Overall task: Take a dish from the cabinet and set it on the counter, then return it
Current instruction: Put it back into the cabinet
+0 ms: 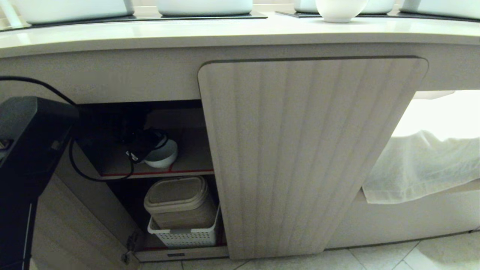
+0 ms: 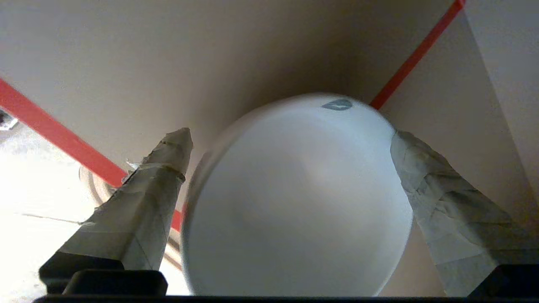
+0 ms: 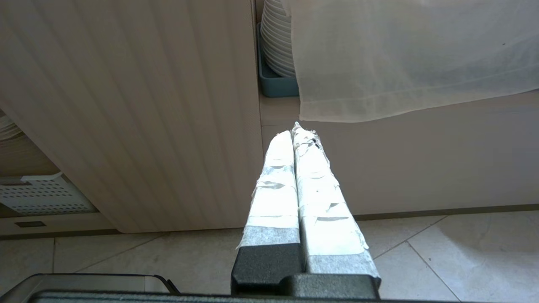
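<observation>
The dish point(image 2: 294, 202), a small white bowl with a dark dot on its wall, sits on the red-edged shelf point(image 1: 157, 173) inside the open left bay of the cabinet point(image 1: 300, 150). My left gripper point(image 2: 289, 135) reaches into that bay and straddles the dish point(image 1: 163, 154). It is open: one taped finger point(image 2: 156, 176) stands clear of the bowl's wall, the other finger point(image 2: 425, 176) lies right at its rim. The counter point(image 1: 225, 33) runs above. My right gripper point(image 3: 297, 134) hangs shut and empty, low in front of the cabinet's closed door.
Below the shelf a beige lidded bin point(image 1: 178, 202) stands in a white perforated basket point(image 1: 183, 236). The open door point(image 1: 75, 225) swings out at lower left. A plain white bowl point(image 1: 340, 9) sits on the counter. A white cloth point(image 1: 423, 165) hangs at right, over stacked plates point(image 3: 276, 42).
</observation>
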Robot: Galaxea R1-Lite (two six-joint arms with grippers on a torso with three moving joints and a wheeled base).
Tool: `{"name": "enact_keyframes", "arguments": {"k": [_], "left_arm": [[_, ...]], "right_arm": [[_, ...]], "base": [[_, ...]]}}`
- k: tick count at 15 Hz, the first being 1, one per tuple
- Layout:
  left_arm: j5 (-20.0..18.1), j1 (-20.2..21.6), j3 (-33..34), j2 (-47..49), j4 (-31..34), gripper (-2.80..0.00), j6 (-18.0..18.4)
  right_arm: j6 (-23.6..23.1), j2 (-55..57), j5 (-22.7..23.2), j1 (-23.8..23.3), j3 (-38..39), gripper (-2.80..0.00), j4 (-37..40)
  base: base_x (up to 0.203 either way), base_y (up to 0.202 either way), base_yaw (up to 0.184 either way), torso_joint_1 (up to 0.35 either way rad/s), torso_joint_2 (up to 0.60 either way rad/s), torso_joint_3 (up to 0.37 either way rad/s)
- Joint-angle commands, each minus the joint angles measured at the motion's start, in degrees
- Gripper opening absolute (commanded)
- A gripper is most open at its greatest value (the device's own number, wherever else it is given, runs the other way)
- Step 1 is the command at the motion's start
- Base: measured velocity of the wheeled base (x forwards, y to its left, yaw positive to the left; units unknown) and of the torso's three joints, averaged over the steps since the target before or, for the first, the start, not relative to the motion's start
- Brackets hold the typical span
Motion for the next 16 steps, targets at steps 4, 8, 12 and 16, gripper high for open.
{"name": "enact_keyframes", "arguments": {"k": [4, 8, 12, 16], "left_arm": [[0.95, -0.20, 6.76, -2.14, -7.19, 0.00, -0.61], [2.46, -0.15, 16.19, -3.89, -22.33, 0.00, 3.02], [4.31, -0.02, 19.10, -4.01, -31.34, 0.00, 7.20], [5.36, -0.02, 23.25, -3.96, -40.58, 0.00, 11.45]], "right_arm": [[0.02, -0.01, 0.00, 0.01, 0.01, -2.80, -0.04], [0.02, -0.01, 0.00, 0.01, 0.01, -2.80, -0.04], [0.02, -0.01, 0.00, 0.01, 0.01, -2.80, -0.04], [0.08, -0.01, 0.00, 0.01, 0.01, -2.80, -0.04]], "base": [[0.000, 0.000, 0.000, 0.000, 0.00, 0.000], [0.000, 0.000, 0.000, 0.000, 0.00, 0.000], [0.000, 0.000, 0.000, 0.000, 0.00, 0.000], [0.000, 0.000, 0.000, 0.000, 0.00, 0.000]]}}
